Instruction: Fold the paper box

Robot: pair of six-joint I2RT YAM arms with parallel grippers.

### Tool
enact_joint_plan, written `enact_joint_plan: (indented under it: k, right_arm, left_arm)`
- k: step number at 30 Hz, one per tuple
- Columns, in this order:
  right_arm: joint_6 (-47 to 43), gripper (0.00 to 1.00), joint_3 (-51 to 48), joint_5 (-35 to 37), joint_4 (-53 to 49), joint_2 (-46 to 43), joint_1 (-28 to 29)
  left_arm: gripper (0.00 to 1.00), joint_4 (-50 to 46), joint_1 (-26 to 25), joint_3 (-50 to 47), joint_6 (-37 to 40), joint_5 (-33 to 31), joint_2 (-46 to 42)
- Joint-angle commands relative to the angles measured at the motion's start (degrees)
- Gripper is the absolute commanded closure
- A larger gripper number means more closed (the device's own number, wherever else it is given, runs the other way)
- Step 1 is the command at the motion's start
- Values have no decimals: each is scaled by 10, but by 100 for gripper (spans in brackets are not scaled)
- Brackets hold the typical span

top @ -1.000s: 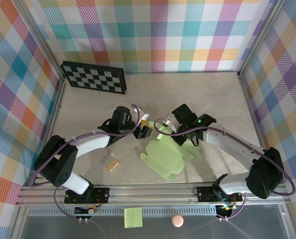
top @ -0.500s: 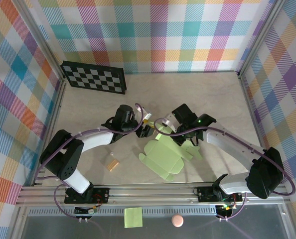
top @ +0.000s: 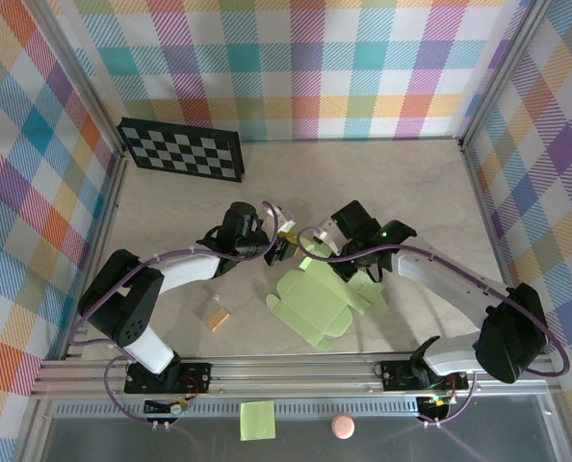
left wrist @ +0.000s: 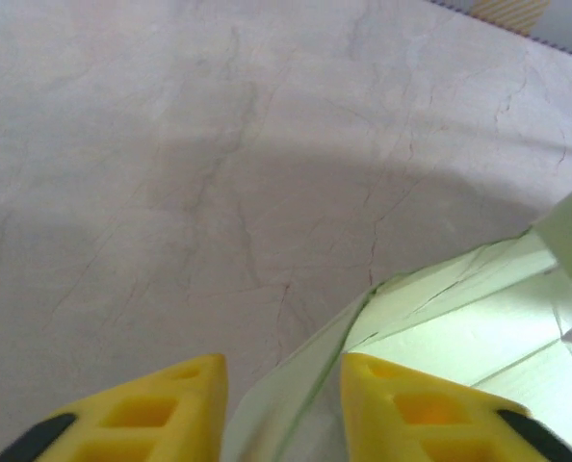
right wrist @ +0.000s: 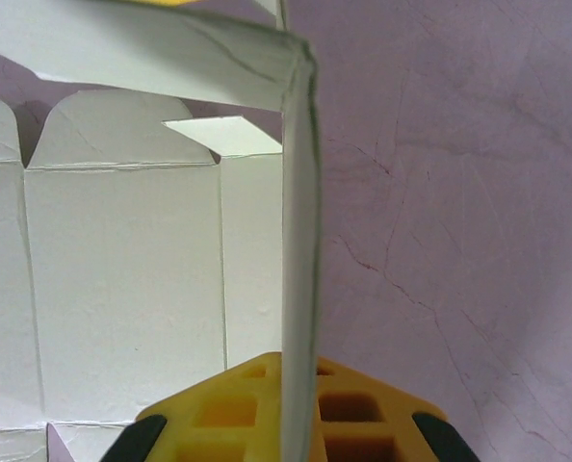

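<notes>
The paper box is pale lime-green die-cut card lying mostly flat at the table's middle, its far edge lifted. My right gripper is shut on a raised panel of it. In the right wrist view the panel stands on edge between the yellow fingers of that gripper, and the flat part of the paper box lies to the left. My left gripper is at the box's far-left corner. Its yellow fingers stand apart, this gripper open, with a flap of the paper box running up between them.
A folded chessboard lies at the back left. A tiny tan block sits left of the box. On the front ledge beyond the rail are a yellow-green sticky note and a pink ball. Plaid walls close three sides.
My left gripper has moved a little right and away, onto the box's far-left flap. The box's flat part has shifted slightly left. The right gripper has kept its hold.
</notes>
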Motion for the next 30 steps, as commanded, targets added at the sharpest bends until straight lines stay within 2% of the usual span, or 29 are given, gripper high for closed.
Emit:
enact_joint_plan:
  k: [1, 4, 15, 18, 30]
  right_arm:
    - [52, 100, 22, -5, 15, 25, 2]
    - [101, 100, 40, -12, 19, 54, 3]
    - [168, 100, 65, -4, 52, 108, 5]
    - [171, 100, 66, 1, 57, 113, 6]
    - [161, 100, 52, 23, 51, 134, 10]
  left_arm:
    - [76, 33, 3, -17, -10, 20, -20]
    - [85, 16, 1, -17, -18, 25, -19]
    - [85, -1, -27, -31, -58, -30, -9]
    - [81, -2, -30, -33, -64, -41, 1]
    - [79, 36, -47, -68, -70, -59, 22]
